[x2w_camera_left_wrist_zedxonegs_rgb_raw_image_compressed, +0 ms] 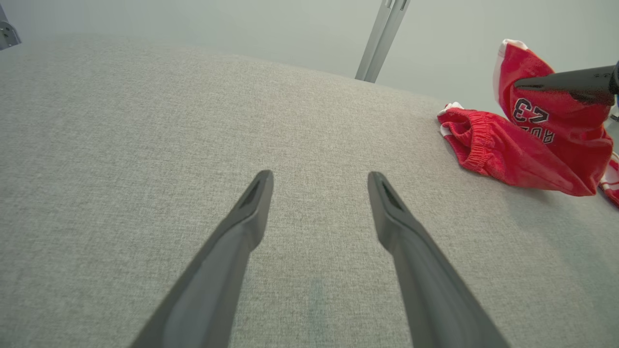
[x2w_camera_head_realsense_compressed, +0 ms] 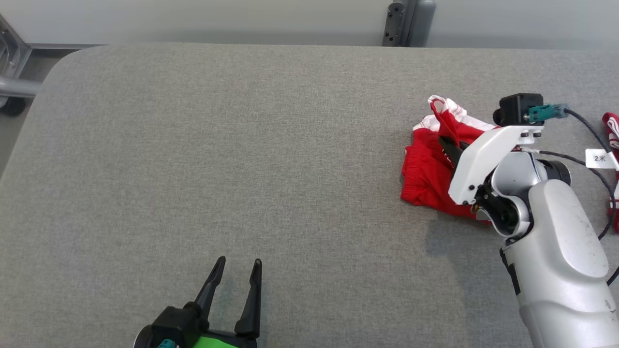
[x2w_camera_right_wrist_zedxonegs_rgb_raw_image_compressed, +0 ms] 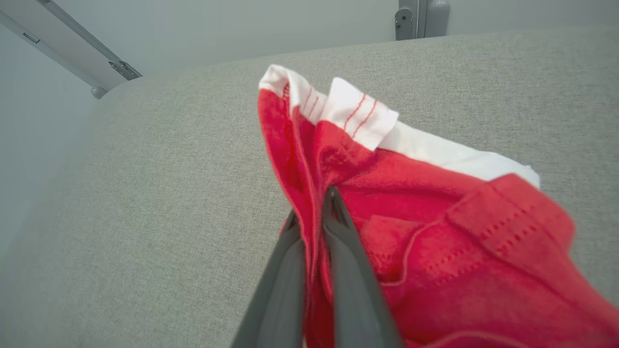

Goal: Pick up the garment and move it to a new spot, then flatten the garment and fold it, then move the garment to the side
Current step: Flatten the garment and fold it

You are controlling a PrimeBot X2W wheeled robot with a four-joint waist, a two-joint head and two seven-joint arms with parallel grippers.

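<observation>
Garment (x2w_camera_head_realsense_compressed: pixel 424 176) on table (x2w_camera_head_realsense_compressed: pixel 232 145) (right side)

The garment (x2w_camera_head_realsense_compressed: pixel 425 174) is red sportswear with white striped trim and a black-and-white number print. It lies crumpled at 3 o'clock on the grey counter (x2w_camera_head_realsense_compressed: pixel 242 145), gathered elastic edge toward 9 o'clock. One fold is raised toward 12 o'clock, pinched in the right tool (x2w_camera_right_wrist_zedxonegs_rgb_raw_image_compressed: pixel 312 212).

Red garment (x2w_camera_head_realsense_compressed: pixel 428 169) with white trim, grey table (x2w_camera_head_realsense_compressed: pixel 242 159), dark tools.
</observation>
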